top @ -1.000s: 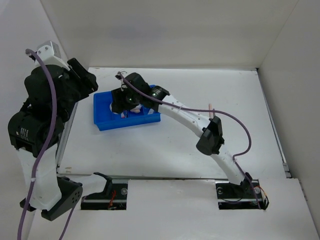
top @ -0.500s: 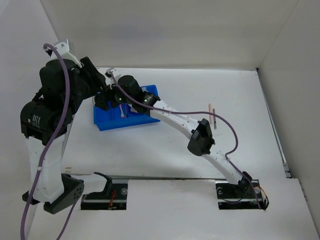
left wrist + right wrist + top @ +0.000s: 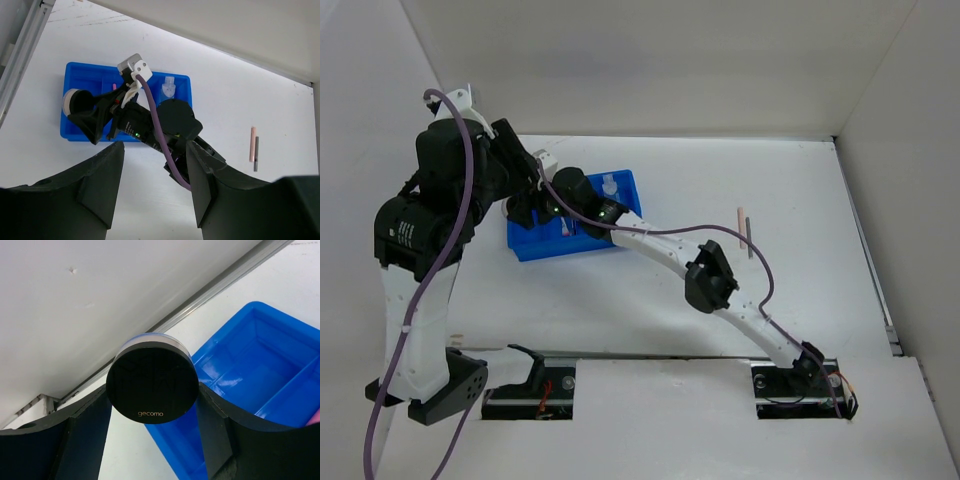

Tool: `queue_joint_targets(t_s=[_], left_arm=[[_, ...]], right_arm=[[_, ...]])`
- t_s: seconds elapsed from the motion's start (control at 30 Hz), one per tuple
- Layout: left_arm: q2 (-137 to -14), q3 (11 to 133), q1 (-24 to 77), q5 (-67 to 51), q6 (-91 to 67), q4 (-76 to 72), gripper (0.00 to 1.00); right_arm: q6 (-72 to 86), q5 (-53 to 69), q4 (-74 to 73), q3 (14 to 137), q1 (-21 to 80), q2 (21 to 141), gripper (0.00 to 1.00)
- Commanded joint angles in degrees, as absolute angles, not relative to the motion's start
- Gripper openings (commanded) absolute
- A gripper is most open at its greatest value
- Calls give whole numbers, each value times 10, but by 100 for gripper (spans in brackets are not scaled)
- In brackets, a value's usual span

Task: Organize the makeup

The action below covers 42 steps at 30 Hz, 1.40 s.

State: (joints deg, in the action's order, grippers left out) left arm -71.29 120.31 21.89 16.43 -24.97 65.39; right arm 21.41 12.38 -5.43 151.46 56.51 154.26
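Two slim pieces, a beige stick [image 3: 741, 219] and a dark pencil [image 3: 749, 242], lie just beside each other on the white table [image 3: 720, 170], well apart from everything else and not yet sorted. Farther back and to the left sits the blue divided plastic tray [image 3: 80, 136], where the right gripper [image 3: 151, 392] clamps a black round jar [image 3: 152, 377] by its sides over the tray's left end. The left gripper [image 3: 152, 187] hangs above, fingers apart and empty. A clear bottle [image 3: 169, 86] sits in a far compartment. The jar seems to straddle the tray's outer wall, so letting go here could tip it onto the table. The arms are also close enough that a careless lift might knock them together.
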Motion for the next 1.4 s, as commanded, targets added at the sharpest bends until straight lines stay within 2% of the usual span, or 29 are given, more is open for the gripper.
queue_joint_targets(t_s=[0.0,0.33,0.53,0.57,0.67,0.7,0.8,0.87,1.13,1.27,1.37], left_arm=[[-699,1191,217,160,-254,635,49],[-693,1174,217,165,-243,635,49],[-693,1169,217,160,-243,635,49],[-693,1169,217,160,-243,635,49],[-693,1169,217,160,-243,635,49],[-693,1164,217,160,-243,635,49],[-693,1164,217,160,-243,635,49],[-698,1164,217,160,-243,635,49],[-698,1170,217,160,-243,635,49],[-693,1176,217,166,-243,635,49],[-693,1182,217,178,-236,635,49]], right_arm=[[219,119,5,1542,572,1549,37],[229,102,5,1536,572,1579,35],[229,102,0,1535,567,1589,40],[229,97,0,1535,567,1589,42],[235,102,0,1535,562,1589,57],[235,102,0,1535,562,1589,68],[235,109,-12,1535,562,1581,73],[235,114,-12,1535,562,1565,83],[224,103,-32,1530,556,1527,91],[210,87,-43,1449,556,1454,91],[191,29,-68,1353,556,1364,97]])
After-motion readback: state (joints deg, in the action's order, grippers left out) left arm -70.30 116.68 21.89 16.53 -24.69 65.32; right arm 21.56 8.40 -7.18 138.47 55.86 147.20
